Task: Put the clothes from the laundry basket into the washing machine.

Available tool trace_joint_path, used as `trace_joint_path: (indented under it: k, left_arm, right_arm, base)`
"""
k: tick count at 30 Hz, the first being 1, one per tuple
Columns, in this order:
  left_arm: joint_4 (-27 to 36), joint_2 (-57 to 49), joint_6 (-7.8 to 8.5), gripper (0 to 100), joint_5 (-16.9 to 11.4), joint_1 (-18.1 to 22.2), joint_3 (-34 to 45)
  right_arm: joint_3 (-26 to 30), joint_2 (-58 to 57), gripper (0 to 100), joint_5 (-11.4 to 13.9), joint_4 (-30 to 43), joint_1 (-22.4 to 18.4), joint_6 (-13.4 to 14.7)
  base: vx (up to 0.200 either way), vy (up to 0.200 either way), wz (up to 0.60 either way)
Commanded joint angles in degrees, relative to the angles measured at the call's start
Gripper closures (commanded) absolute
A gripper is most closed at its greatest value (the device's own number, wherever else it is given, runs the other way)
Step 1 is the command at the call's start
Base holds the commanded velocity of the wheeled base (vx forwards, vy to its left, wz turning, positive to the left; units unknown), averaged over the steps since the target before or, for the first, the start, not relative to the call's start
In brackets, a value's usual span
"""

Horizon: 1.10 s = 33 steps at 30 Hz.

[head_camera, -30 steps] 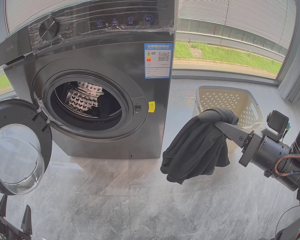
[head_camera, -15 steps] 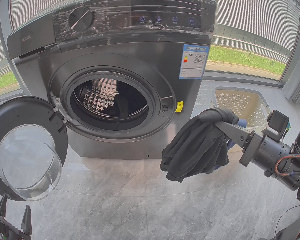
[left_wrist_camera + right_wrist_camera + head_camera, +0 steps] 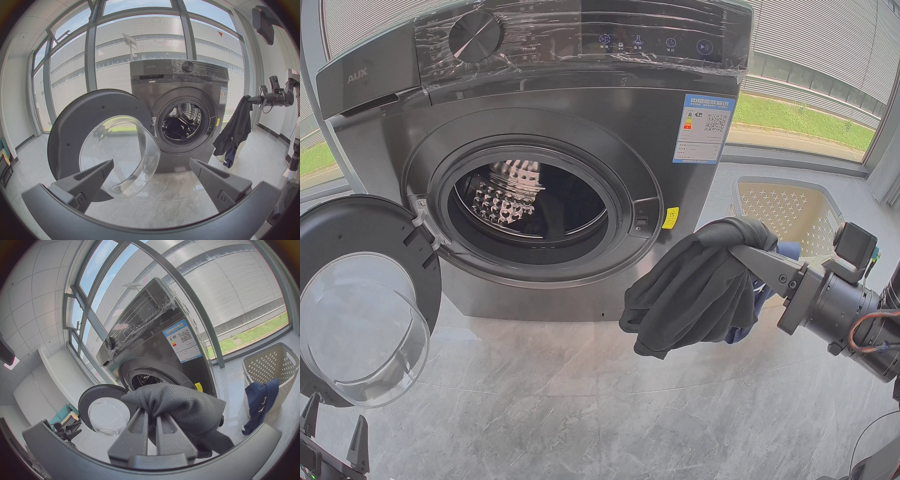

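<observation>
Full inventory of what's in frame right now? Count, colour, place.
washing machine: 1, dark grey, on the floor ahead
door: 1, dark rim with clear glass, swung open on the machine's left
drum: 1, silver metal, inside the open port
label: 1, blue and white, machine front, upper right
sticker: 1, yellow, right of the port
basket: 1, cream, right of the machine by the window
dark garment: 1, black, hanging in the air before the basket
blue garment: 1, navy, draped over the basket rim
floor: grey marble
left gripper: open, low, by the door
right gripper: shut on the dark garment
</observation>
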Motion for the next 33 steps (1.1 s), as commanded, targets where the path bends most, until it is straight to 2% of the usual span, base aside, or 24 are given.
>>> trace_joint_path:
  k: [1,13,25,33]
  left_arm:
    - [0.01,-1.04,-0.03,0,0.02,0.00,1.01]
    - [0.01,-1.04,-0.21,0,-0.07,0.00,1.01]
    - [0.01,-1.04,-0.47,0,-0.07,0.00,1.01]
    - [0.01,-1.04,-0.39,0,-0.07,0.00,1.01]
  right_arm:
    - [0.00,0.12,100,0.01,0.02,-0.12,-0.01]
    - [0.00,0.47,100,-0.08,0.11,-0.39,0.07]
    - [0.00,1.53,100,-0.26,0.02,-0.39,0.07]
    - [0.09,1.53,100,-0.26,0.02,-0.39,0.07]
  base:
    - [-0.200,0.000,0.00]
    - [0.000,0.000,0.00]
    - [0.000,0.200,0.00]
    - [0.000,0.000,0.00]
